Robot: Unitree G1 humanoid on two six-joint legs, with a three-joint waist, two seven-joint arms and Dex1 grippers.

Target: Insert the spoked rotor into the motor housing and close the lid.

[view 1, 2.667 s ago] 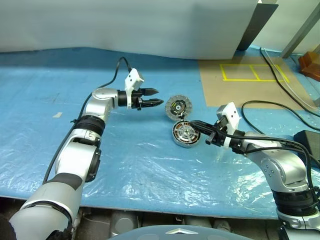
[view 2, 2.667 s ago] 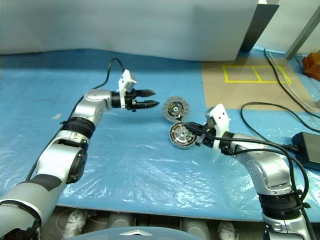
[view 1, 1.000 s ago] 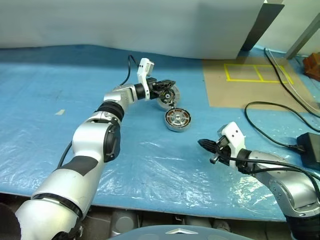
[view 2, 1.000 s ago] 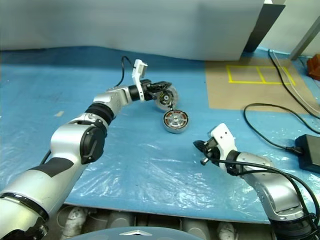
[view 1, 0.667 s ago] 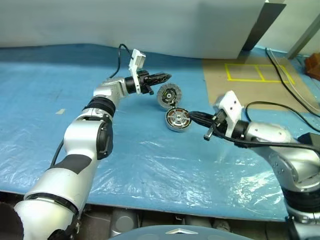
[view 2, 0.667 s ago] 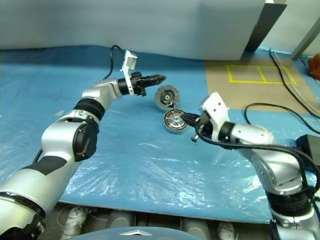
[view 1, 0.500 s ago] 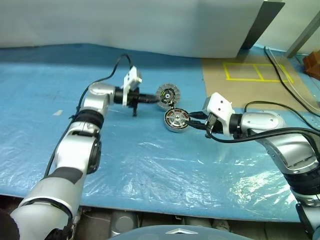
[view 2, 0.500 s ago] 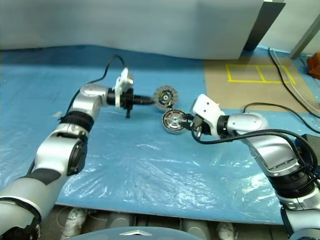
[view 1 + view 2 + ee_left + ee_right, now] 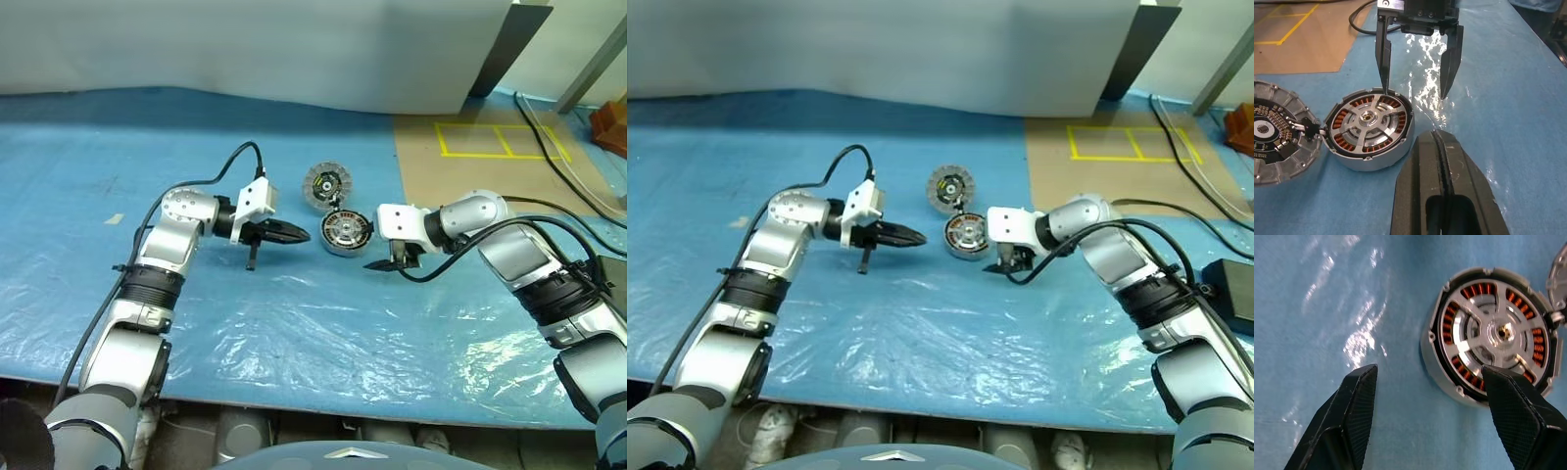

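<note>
The motor housing (image 9: 346,233), a silver cup with copper windings under a silver spoked plate, sits mid-table on the blue sheet. Just behind it lies the lid (image 9: 327,184), a flat disc with a ribbed grey rim and dark hub, and thin wires join the two (image 9: 1308,129). My left gripper (image 9: 299,235) is shut and empty, its tip pointing at the housing from the left, a short gap away. My right gripper (image 9: 1414,93) stands open over the housing's right edge. One finger (image 9: 1383,58) is at the rim and the other is over the sheet.
A brown board with yellow tape squares (image 9: 490,157) lies at the back right. Black cables (image 9: 549,206) run across the right side to a power brick (image 9: 1229,284). A white panel (image 9: 294,49) closes off the back. A small white scrap (image 9: 115,218) lies far left.
My left gripper drew back from the disc and now points at the housing, now shut. My right arm swung in from the near right to the housing, and its jaws opened.
</note>
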